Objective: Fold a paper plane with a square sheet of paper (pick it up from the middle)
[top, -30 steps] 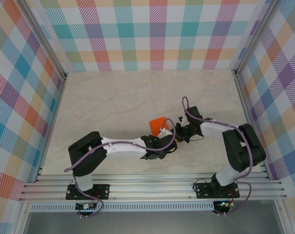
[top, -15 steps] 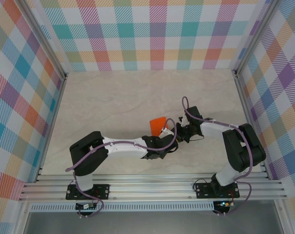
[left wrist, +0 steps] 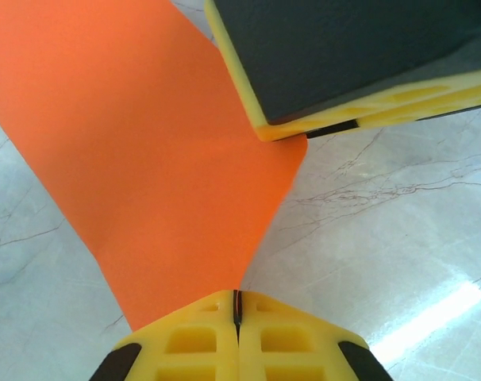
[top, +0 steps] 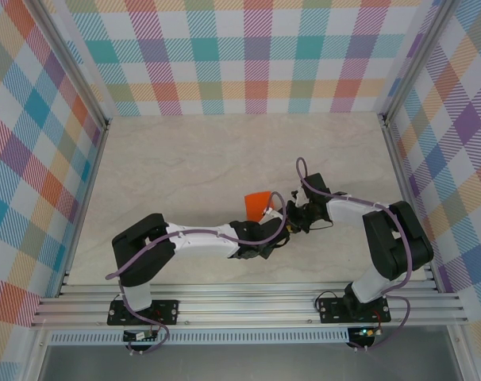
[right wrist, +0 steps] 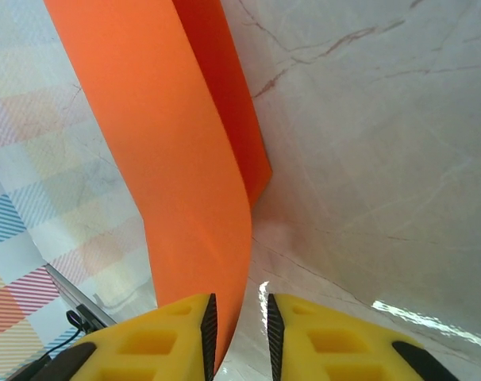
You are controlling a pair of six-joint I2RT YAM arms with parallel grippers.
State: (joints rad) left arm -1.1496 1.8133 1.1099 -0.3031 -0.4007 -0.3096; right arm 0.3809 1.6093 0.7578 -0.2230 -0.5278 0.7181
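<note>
The square sheet of paper (top: 258, 202) hangs just right of the middle of the overhead view, a small creased orange shape raised off the counter (top: 185, 159), with both arms meeting beneath it. In the right wrist view it climbs as a curved orange band (right wrist: 177, 159) from the bottom centre to the upper left, with a darker folded layer behind its right edge. Its lower end passes between the fingers of the right pincer (right wrist: 239, 305), which stand slightly parted: the paper lies against the left-hand finger and a sliver of gap shows beside the other, so the hold is released. In the left wrist view the paper spreads wide at the upper left and narrows to the bottom centre, where the left pincer (left wrist: 236, 313) is clenched on it, yellow fingers pressed together. One of the right pincer's fingers (left wrist: 344, 63), yellow with a dark face, overlaps the sheet's upper right edge. The counter is pale and marbled, with glare in the lower right of both wrist views and wide free room toward the top and left of the overhead view. Plaid walls (top: 256, 55) close three sides, and an aluminium rail (top: 248, 305) runs along the bottom of the frame.
</note>
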